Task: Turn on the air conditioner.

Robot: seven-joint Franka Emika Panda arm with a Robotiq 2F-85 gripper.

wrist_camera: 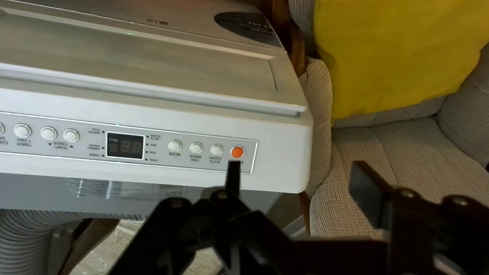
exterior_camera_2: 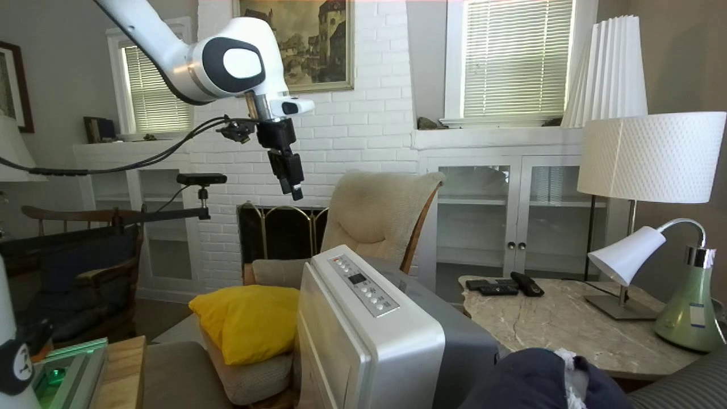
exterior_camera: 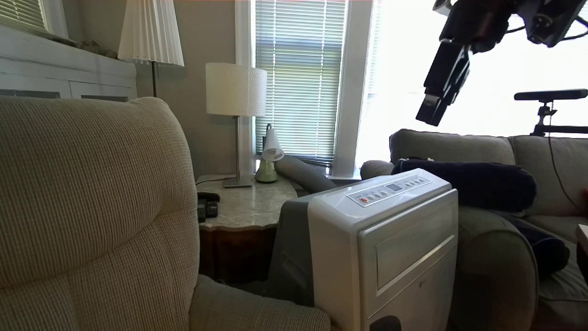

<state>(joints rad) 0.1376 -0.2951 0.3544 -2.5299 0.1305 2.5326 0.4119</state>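
Note:
The white air conditioner (exterior_camera: 409, 257) stands between an armchair and a sofa; it also shows in an exterior view (exterior_camera_2: 392, 335) and in the wrist view (wrist_camera: 191, 91). Its top panel holds a row of pale buttons, a dark display (wrist_camera: 125, 146) with faint unlit digits, and an orange power button (wrist_camera: 237, 152). My gripper (exterior_camera: 431, 115) is in the air above the unit, apart from it, fingers pointing down; it also shows in an exterior view (exterior_camera_2: 296, 193). In the wrist view my gripper (wrist_camera: 296, 168) is open and empty; its left fingertip overlaps the power label just below the button.
A beige armchair (exterior_camera_2: 375, 216) with a yellow pillow (exterior_camera_2: 250, 318) adjoins the unit. A grey sofa (exterior_camera: 496, 257) with a dark bolster (exterior_camera: 473, 181) is opposite. A marble side table (exterior_camera_2: 545, 318) with lamps and a ribbed hose (wrist_camera: 26, 240) lie behind the unit.

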